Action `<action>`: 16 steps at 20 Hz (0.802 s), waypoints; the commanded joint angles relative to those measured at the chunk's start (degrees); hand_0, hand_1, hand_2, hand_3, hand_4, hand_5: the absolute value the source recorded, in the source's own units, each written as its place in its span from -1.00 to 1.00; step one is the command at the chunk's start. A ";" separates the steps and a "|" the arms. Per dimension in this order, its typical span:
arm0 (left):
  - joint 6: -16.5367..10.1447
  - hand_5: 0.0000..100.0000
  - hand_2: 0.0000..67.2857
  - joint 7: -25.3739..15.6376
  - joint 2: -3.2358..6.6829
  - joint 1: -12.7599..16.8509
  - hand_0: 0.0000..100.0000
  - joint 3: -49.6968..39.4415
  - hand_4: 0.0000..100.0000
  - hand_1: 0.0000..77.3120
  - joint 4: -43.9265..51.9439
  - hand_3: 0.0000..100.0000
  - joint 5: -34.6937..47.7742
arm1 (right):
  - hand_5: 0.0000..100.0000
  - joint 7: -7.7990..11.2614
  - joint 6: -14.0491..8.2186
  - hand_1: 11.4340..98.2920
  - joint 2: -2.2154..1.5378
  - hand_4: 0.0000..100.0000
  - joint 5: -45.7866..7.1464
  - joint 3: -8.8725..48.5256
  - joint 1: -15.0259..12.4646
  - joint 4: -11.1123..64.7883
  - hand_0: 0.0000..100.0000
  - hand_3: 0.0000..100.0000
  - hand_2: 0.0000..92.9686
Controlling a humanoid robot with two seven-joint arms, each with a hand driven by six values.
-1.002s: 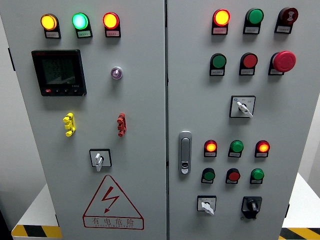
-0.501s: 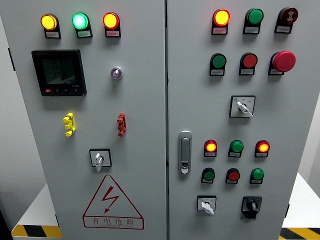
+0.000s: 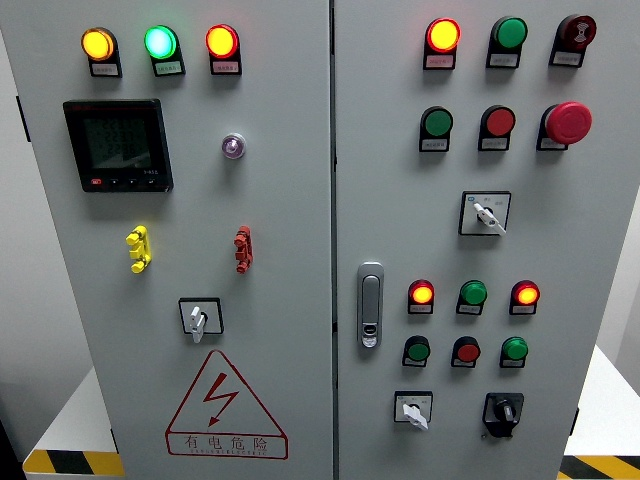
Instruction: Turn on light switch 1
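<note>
nothing had moved between the earlier pictures and this one: the cabinet looked the same and no arm had come into the head view.

we could not tell which control was "light switch 1", since the labels were too small to read. we judged the likeliest ones to be the white-handled rotary switches: one low on the left door (image 3: 199,318), one at mid height on the right door (image 3: 485,213), and one near the bottom of the right door (image 3: 413,409), just beside a black knob switch (image 3: 503,411). each handle's long axis ran roughly up and down or slanted toward the lower right.

neither hand showed, so how far the fingers were open, or whether they held anything, we could not tell. which hand lay nearer was also unknown; we judged that the left arm would suit the left-door switch and the right arm those on the right door.

around these sat a row of lit lamps (image 3: 159,42), a dark display (image 3: 117,145), a red mushroom button (image 3: 568,122), a door latch (image 3: 370,305) and a warning triangle (image 3: 224,405). no containers were in sight.
</note>
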 commanded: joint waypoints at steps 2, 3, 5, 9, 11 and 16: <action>0.00 -0.91 -0.94 0.09 0.05 0.00 -1.00 0.00 -1.00 -0.99 -0.03 -1.00 0.14 | -0.71 0.06 0.00 -0.75 -0.02 -0.54 0.00 0.00 0.00 0.00 -1.00 -0.78 -1.00; 0.00 -0.91 -0.94 0.09 0.05 0.00 -1.00 0.00 -1.00 -0.99 -0.03 -1.00 0.22 | -0.71 -0.03 0.00 -0.75 -0.02 -0.54 0.00 0.00 0.00 0.00 -1.00 -0.78 -1.00; 0.00 -0.91 -0.94 0.09 0.05 0.00 -1.00 0.00 -1.00 -0.99 -0.11 -1.00 0.23 | -0.71 -0.03 0.00 -0.75 -0.02 -0.54 0.00 0.00 0.00 0.00 -1.00 -0.78 -1.00; 0.00 -0.91 -0.94 0.61 -0.04 0.09 -1.00 0.00 -1.00 -0.99 -0.11 -1.00 0.31 | -0.71 0.06 0.00 -0.75 -0.02 -0.54 0.00 0.00 0.00 0.00 -1.00 -0.78 -1.00; 0.00 -0.91 -0.94 0.61 0.05 0.09 -1.00 -0.09 -1.00 -0.98 -0.20 -1.00 0.40 | -0.71 0.06 0.00 -0.74 -0.02 -0.54 0.00 0.00 0.00 0.00 -1.00 -0.78 -1.00; 0.00 -0.90 -0.94 0.61 0.13 0.09 -1.00 -0.09 -1.00 -0.98 -0.20 -1.00 0.40 | -0.71 0.06 0.00 -0.75 -0.02 -0.54 0.00 0.00 0.00 0.00 -1.00 -0.78 -1.00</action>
